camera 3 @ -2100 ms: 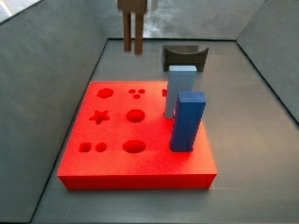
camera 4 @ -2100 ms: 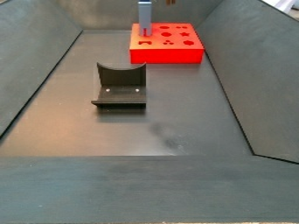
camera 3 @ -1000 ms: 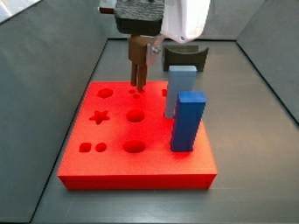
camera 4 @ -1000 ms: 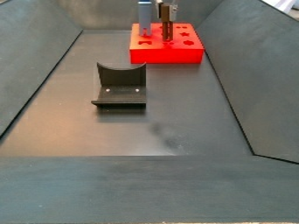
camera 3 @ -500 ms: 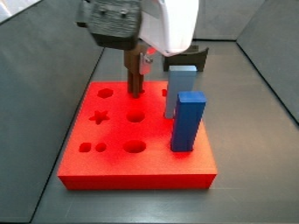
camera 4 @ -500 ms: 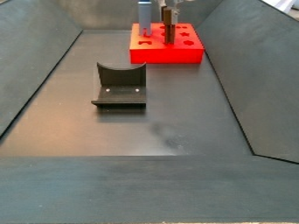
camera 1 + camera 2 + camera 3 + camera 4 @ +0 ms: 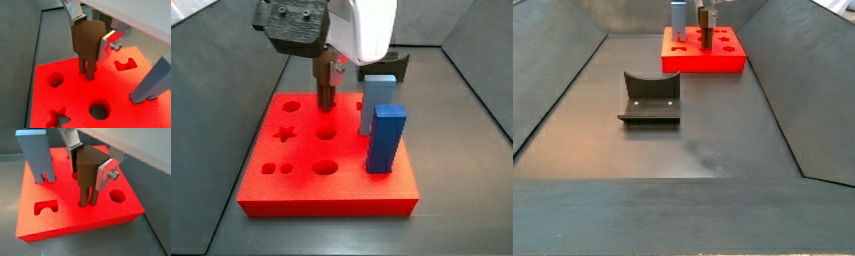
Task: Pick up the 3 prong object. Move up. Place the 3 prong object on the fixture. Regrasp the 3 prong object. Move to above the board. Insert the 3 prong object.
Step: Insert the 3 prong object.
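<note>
My gripper is shut on the 3 prong object, a brown wood-coloured piece held upright between the silver fingers; it shows in both wrist views. Its prongs point down and their tips meet the red board at the small holes near the far edge; how deep they sit I cannot tell. In a side view the gripper stands over the board's far part. The dark fixture stands apart on the floor, empty.
Two tall blue blocks stand in the board right of the gripper; one shows close beside the piece in a wrist view. Star, circle and hexagon holes lie open on the board. Grey sloped walls surround the floor.
The gripper has come down from high above the board with the brown piece. The prongs now reach the board's surface. In the last half second it moved only slightly.
</note>
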